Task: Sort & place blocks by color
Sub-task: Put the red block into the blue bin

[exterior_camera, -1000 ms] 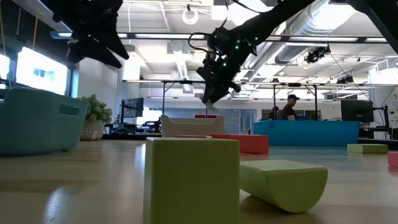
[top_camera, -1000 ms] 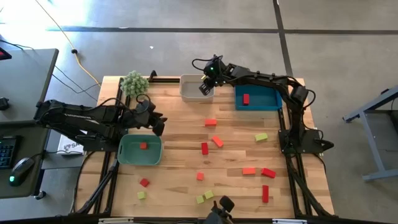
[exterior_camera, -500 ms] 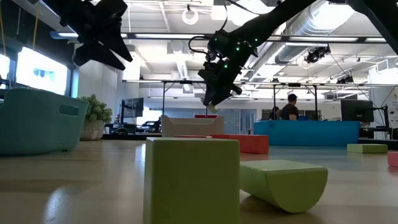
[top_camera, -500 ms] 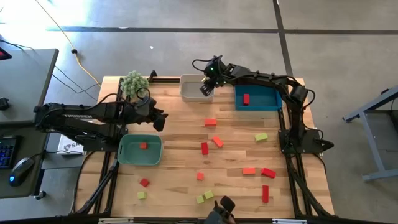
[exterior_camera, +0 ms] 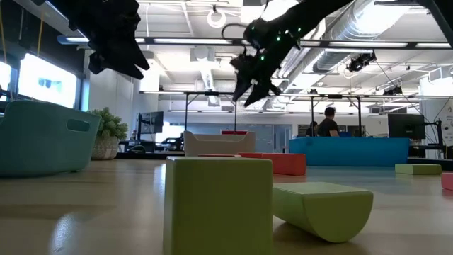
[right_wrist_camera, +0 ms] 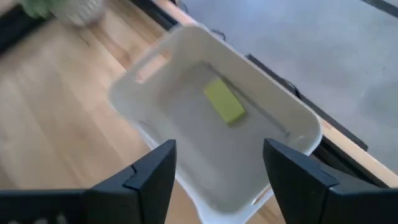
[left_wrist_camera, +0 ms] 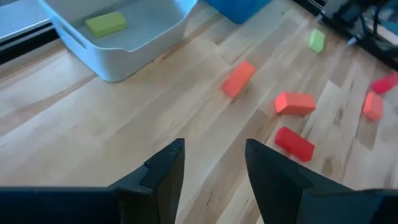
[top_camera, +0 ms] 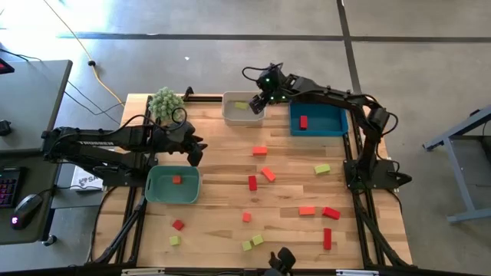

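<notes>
Right pincer [top_camera: 259,101] hangs over the white tray [top_camera: 232,116] at the table's far edge, its fingers spread wide and empty. Inside that tray lies one yellow-green block [right_wrist_camera: 224,103], flat on the tray floor, alone there. Just beside it, the blue tray [top_camera: 331,127] holds a single dark red block [top_camera: 303,121]. Left pincer [top_camera: 197,149] hovers above the table [top_camera: 215,180] just beyond the teal tray [top_camera: 155,192], fingers parted with nothing between them. An orange block [top_camera: 177,180] sits in the teal tray. Scattered on the bare wood are more blocks: an orange one [top_camera: 259,151] near the middle, a dark red one [top_camera: 252,182] beside another orange one [top_camera: 268,174], a yellow-green one [top_camera: 322,169] toward the right, and several more along the near edge. A fuzzy green plant [top_camera: 165,101] stands at the far left corner.
</notes>
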`<control>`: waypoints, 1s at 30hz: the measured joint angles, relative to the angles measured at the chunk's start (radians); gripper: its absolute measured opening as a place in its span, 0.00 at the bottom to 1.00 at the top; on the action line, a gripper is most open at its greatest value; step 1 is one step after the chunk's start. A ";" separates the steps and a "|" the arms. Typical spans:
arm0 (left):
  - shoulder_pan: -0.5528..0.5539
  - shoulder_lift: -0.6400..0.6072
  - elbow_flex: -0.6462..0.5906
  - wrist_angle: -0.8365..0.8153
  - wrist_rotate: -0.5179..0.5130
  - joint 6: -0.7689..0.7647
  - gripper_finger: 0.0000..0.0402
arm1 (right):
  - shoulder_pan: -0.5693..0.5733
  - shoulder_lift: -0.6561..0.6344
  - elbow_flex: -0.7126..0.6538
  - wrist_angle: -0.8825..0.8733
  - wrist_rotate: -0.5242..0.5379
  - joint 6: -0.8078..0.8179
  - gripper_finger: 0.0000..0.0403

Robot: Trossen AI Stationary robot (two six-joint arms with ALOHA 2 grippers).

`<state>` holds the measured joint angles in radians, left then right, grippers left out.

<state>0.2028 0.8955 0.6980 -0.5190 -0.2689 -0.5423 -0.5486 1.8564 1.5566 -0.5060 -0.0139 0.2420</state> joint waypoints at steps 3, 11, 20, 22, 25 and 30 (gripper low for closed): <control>0.000 0.000 0.000 -0.007 0.009 0.022 0.42 | 0.013 -0.043 0.000 0.002 -0.003 0.012 0.56; 0.026 0.000 0.000 -0.049 0.133 -0.010 0.54 | 0.068 -0.160 0.000 -0.004 0.007 0.051 0.56; -0.030 0.000 0.000 -0.156 0.266 -0.236 0.54 | 0.141 -0.271 0.000 -0.023 0.033 0.072 0.56; -0.073 0.000 0.000 -0.169 0.266 -0.300 0.54 | 0.152 -0.291 0.000 -0.033 0.032 0.072 0.56; -0.157 0.000 0.000 -0.174 0.266 -0.402 0.54 | 0.166 -0.312 0.000 -0.042 0.032 0.067 0.56; -0.325 0.000 0.000 -0.174 0.266 -0.616 0.54 | 0.174 -0.327 0.000 -0.098 0.031 0.064 0.56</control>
<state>-0.1221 0.8957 0.6981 -0.6933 -0.0031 -1.1588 -0.3745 1.5295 1.5566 -0.6043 0.0175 0.3061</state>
